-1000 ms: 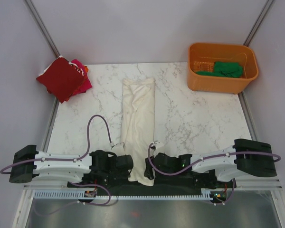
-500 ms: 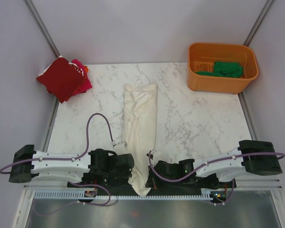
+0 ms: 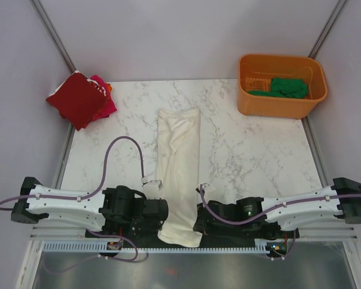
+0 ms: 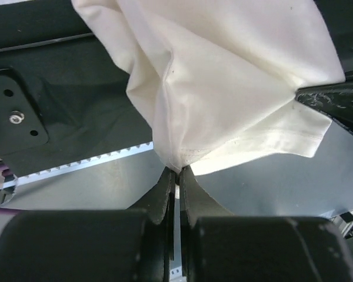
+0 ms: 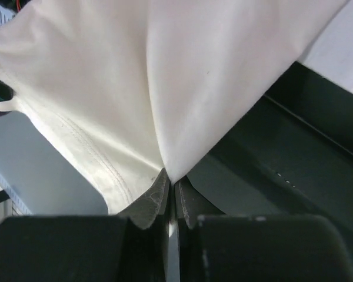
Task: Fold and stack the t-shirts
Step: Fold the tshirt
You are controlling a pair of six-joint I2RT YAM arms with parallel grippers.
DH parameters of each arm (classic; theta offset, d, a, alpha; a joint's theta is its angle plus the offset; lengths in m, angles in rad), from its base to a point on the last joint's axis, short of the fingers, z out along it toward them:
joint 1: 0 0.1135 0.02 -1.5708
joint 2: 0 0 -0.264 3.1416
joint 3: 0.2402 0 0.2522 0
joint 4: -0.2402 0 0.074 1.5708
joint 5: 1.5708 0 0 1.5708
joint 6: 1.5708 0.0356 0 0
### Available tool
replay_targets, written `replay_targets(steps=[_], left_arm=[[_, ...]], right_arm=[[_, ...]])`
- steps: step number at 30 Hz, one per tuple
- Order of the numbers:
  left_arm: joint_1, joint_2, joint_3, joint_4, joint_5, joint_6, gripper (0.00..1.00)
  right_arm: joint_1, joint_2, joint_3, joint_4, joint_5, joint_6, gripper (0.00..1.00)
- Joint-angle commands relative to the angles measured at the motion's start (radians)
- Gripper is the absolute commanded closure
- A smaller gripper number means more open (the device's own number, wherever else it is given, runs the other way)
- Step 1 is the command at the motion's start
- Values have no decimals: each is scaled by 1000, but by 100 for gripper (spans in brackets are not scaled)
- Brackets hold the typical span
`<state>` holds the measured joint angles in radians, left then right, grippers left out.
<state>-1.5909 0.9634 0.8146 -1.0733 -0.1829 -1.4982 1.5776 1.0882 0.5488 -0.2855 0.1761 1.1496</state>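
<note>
Marble tabletop (image 3: 253,150) fills the middle of the overhead view. At its lower edge the left gripper (image 4: 175,171) is pinched tight on one hem corner of the cream t-shirt (image 3: 179,150), and the right gripper (image 5: 170,183) is clamped on the other. The shirt runs up the centre as a narrow strip. Judging by this, the crosswise fold is in hand: both corners need lifting evenly toward the upper end. A folded dark red shirt (image 3: 77,99) lies upper left.

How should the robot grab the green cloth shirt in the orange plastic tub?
Probably from straight above, pinching the bunched top of the crumpled green cloth t-shirt. The walls of the orange plastic tub surround it, blocking a sideways approach, and its raised folds give something to pinch.
</note>
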Motion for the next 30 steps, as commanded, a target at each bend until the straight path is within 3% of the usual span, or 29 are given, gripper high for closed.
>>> replay_targets(steps=[1, 9, 18, 23, 27, 30], left_arm=[[-11, -35, 67, -129, -94, -53, 98], [34, -23, 265, -287, -266, 19, 98], [357, 66, 382, -146, -233, 433, 98], [612, 106, 420, -5, -135, 677, 98], [750, 201, 465, 56, -64, 799, 98], [816, 274, 482, 56, -64, 799, 98]], right_arm=[[-24, -57, 40, -119, 88, 6, 88], [-247, -54, 195, -248, 92, -174, 92], [-448, 59, 367, -290, -13, -382, 94], [-588, 145, 439, -299, -75, -459, 94], [-669, 199, 468, -297, -115, -511, 93], [-723, 252, 490, -285, -153, -554, 88]])
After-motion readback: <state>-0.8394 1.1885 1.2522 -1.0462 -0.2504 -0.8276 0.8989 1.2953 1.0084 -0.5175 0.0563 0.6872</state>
